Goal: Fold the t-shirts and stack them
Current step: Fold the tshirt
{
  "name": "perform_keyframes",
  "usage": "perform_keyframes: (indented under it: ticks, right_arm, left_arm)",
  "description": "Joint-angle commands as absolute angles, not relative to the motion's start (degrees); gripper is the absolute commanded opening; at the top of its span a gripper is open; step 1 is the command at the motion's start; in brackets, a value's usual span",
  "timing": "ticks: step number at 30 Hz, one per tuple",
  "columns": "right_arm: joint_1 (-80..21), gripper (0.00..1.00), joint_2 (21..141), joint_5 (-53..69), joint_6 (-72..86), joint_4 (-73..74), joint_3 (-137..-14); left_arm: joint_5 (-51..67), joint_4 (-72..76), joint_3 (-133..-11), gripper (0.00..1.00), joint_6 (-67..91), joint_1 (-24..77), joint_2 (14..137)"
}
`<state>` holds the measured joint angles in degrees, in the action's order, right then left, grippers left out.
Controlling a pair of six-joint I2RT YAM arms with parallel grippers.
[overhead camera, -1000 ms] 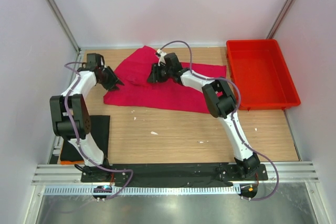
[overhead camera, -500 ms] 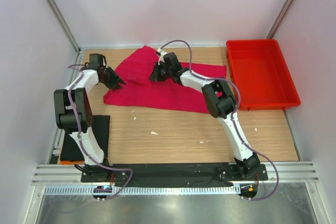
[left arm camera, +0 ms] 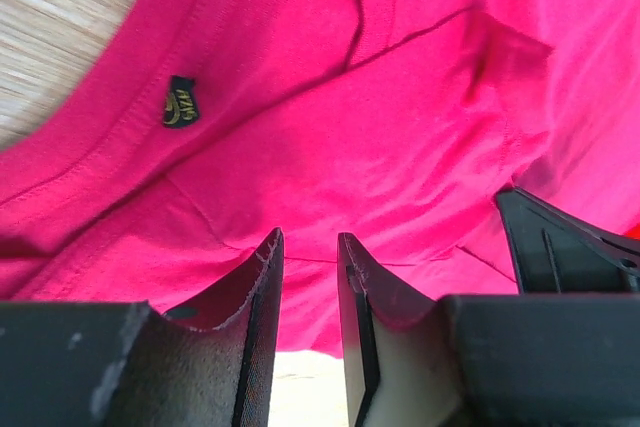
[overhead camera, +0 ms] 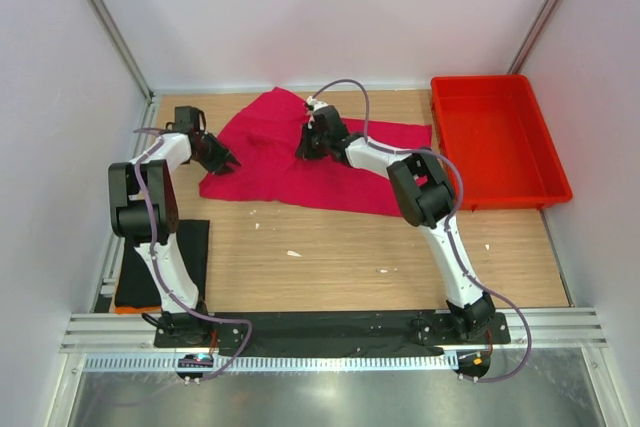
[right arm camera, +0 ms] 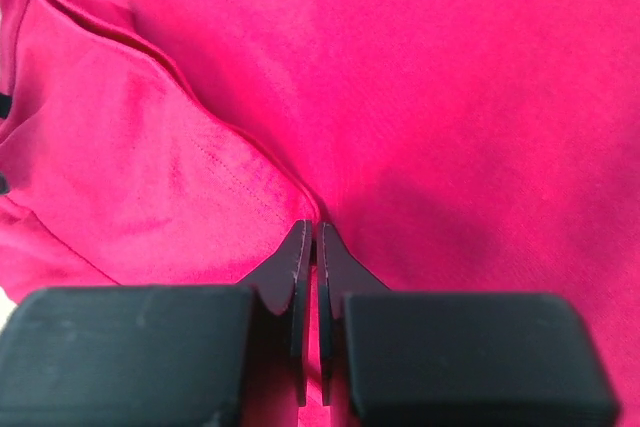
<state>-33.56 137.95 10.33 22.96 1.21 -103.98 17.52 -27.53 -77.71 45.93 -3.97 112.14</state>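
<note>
Within the last second the right claw [right arm camera: 308, 232] snapped shut on a ridge of the crimson-pink t-shirt [overhead camera: 310, 179], which lay spread across the desk's [overhead camera: 340, 257] far middle. The left claw [left arm camera: 310, 247] narrowed beside the collar, jaws a little apart, holding nothing yet. A two-handed fold seemed imminent.

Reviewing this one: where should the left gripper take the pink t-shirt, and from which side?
Probably the left border of the pink t-shirt near the collar, approached low from the left. That edge lies free on the table right before the left gripper, while the right gripper pinches a mid-shirt fold.
</note>
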Motion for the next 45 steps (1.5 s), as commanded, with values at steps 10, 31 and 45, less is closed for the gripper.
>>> perform_keyframes:
  ticks: [10, 31, 45]
  right_arm:
    - [-33.84, 0.37, 129.82, 1.33, 24.44, 8.25, -106.78]
    - [-18.46, 0.64, 101.25, -7.65, 22.59, 29.55, -74.72]
    - [-10.29, 0.72, 117.41, -13.71, 17.14, 28.12, -94.64]
  left_arm:
    - [9.5, -33.83, -76.91, 0.31, 40.35, -5.36, 109.6]
    - [11.5, -38.41, -68.82, 0.31, 36.39, -9.41, 99.5]
    - [21.95, -38.84, -107.55, 0.43, 19.63, -9.32, 121.97]
